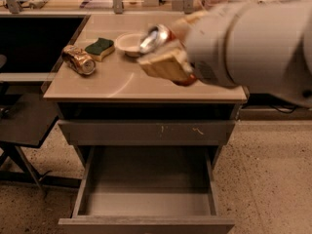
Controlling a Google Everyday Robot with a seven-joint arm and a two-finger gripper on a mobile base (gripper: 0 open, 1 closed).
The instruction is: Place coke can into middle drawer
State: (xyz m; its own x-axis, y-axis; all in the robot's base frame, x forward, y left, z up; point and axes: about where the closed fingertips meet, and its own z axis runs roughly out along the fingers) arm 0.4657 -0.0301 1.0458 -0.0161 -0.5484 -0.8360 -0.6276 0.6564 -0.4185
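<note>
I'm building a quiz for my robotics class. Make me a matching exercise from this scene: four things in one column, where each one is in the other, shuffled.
1 coke can
2 brownish-gold can
3 bowl
4 middle drawer

A pulled open under the countertop
B on its side, left on the countertop
C held in the gripper above the countertop
D upright beside the green sponge

Pairs: 1-C, 2-B, 3-D, 4-A
</note>
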